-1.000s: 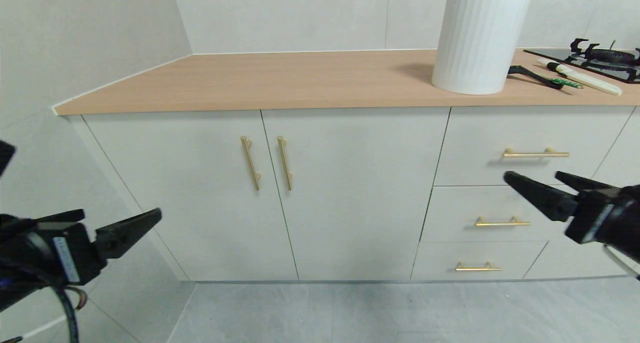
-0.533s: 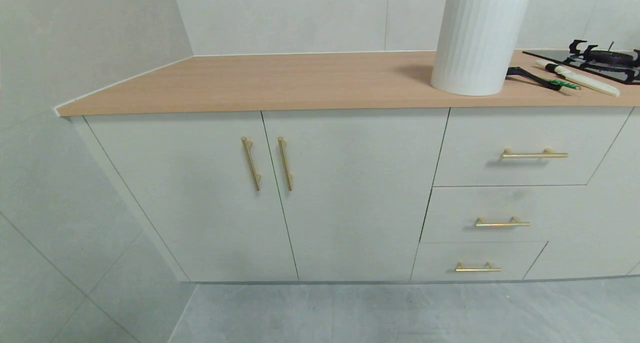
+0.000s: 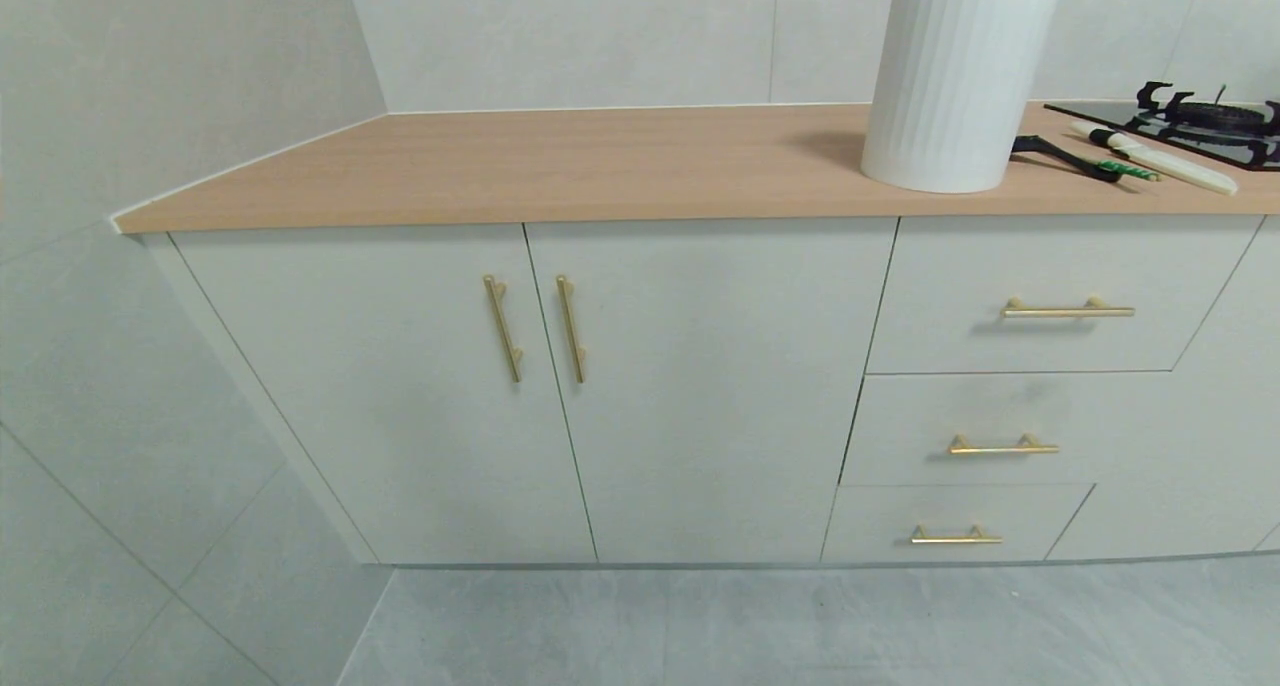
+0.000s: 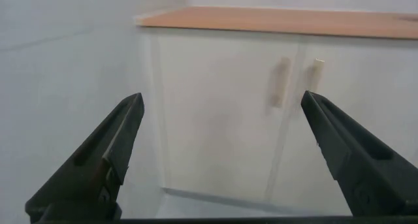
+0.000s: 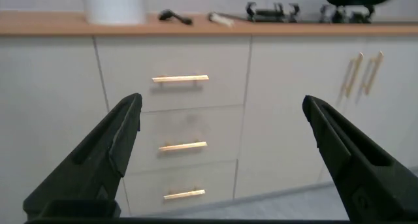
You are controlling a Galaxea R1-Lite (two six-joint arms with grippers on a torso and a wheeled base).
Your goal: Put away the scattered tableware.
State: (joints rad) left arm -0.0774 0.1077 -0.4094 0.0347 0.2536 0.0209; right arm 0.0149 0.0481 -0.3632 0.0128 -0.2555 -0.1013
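A: How do the tools stand?
B: The left tool (image 4: 221, 98) is spread wide, with nothing between its fingers (image 4: 111, 152). It faces the two doors (image 4: 215, 165) at the cabinet's left end. The right tool (image 5: 222, 100) is spread wide too, and empty. It faces the drawers (image 5: 183, 113).
A: And the tableware?
B: On the desk (image 3: 560, 161), at its right end. A black utensil (image 3: 1065, 156) lies just beside the base of a white ribbed cylinder (image 3: 955, 76). A small green piece (image 3: 1132, 169) lies at that utensil's far tip. A long cream utensil (image 3: 1165, 161) lies just past it, near the stove (image 3: 1205, 121). I cannot tell what kind each one is.
A: The cabinet?
B: Both doors are shut, with their upright gold handles (image 3: 503, 328) side by side. To the right are three stacked drawers, all shut, each with a level gold handle.
A: Around it?
B: A grey tiled floor (image 3: 800, 626) below, and pale wall tiles (image 3: 560, 36) behind and to the left
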